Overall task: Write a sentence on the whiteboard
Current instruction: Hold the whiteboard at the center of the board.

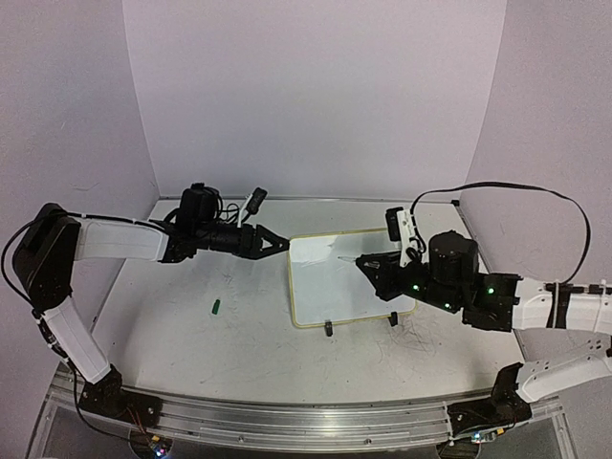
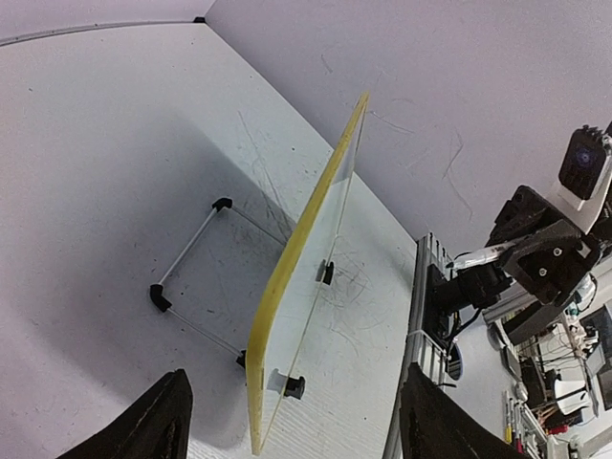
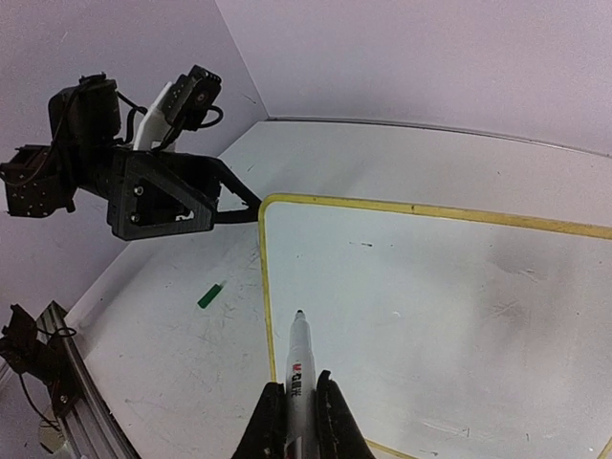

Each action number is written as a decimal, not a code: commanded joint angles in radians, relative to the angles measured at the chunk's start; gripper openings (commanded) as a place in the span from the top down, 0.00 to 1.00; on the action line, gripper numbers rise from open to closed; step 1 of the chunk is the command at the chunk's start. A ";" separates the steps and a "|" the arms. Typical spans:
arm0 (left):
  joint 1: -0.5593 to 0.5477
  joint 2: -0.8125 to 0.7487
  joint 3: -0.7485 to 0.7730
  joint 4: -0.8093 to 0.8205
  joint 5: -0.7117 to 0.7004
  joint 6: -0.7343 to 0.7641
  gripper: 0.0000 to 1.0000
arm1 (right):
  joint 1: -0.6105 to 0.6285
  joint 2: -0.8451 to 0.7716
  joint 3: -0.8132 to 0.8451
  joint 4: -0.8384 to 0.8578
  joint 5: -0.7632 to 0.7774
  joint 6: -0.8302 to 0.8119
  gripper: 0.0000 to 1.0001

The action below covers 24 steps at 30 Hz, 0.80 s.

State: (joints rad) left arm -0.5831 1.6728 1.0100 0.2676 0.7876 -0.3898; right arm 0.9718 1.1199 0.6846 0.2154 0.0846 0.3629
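A white surface (image 1: pixel 191 335) sits inside pale purple walls, and the whiteboard (image 1: pixel 335 287) stands tilted on it, a bit right of the middle, with a small green thing (image 1: pixel 216 307) lying off to its left. The left fingers (image 1: pixel 275 244) are spread open just beside the board's far left corner. The right fingers (image 3: pixel 325 411) are squeezed tight on a marker (image 3: pixel 298 359), whose tip points over the board.

Whiteboard (image 1: pixel 330 287): white, thin yellow frame, rounded corners; propped tilted on black clip feet (image 1: pixel 328 328), on table (image 1: pixel 191 325).
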 commanded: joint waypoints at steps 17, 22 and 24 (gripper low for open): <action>0.003 0.145 0.106 0.107 0.133 -0.029 0.71 | 0.047 0.293 0.202 0.116 0.032 -0.147 1.00; 0.001 0.166 0.110 0.121 0.156 -0.022 0.79 | 0.050 0.311 0.213 0.121 0.044 -0.157 1.00; -0.002 0.168 0.105 0.126 0.157 -0.017 0.81 | 0.049 0.308 0.214 0.121 0.052 -0.164 1.00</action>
State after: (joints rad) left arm -0.5831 1.8319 1.0798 0.3424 0.9072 -0.4332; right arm 1.0161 1.4272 0.8509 0.2889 0.1012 0.2245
